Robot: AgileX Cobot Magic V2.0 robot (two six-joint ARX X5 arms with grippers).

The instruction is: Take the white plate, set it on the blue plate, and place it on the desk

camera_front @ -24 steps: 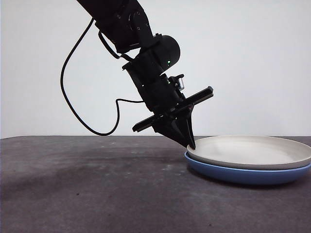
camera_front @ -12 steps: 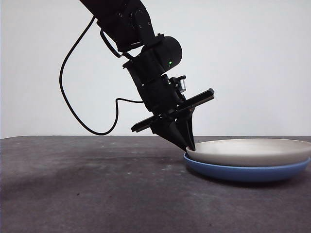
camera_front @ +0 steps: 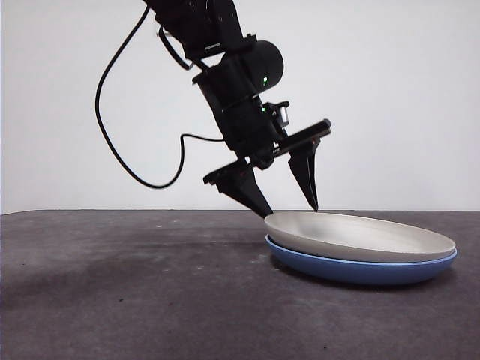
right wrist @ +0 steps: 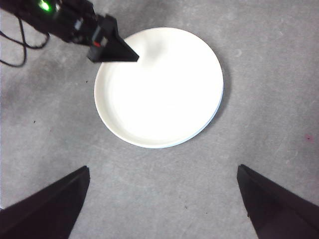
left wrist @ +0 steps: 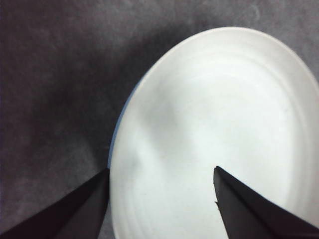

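Stacking looks finished: white plate (camera_front: 360, 235) lies on the blue plate (camera_front: 360, 268) on the desk (camera_front: 135, 292), left gripper (camera_front: 289, 211) spread over its rim, so next comes lifting away.

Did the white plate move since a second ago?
Yes. The white plate slid left along the desk with the blue plate, and the left pincer has opened.
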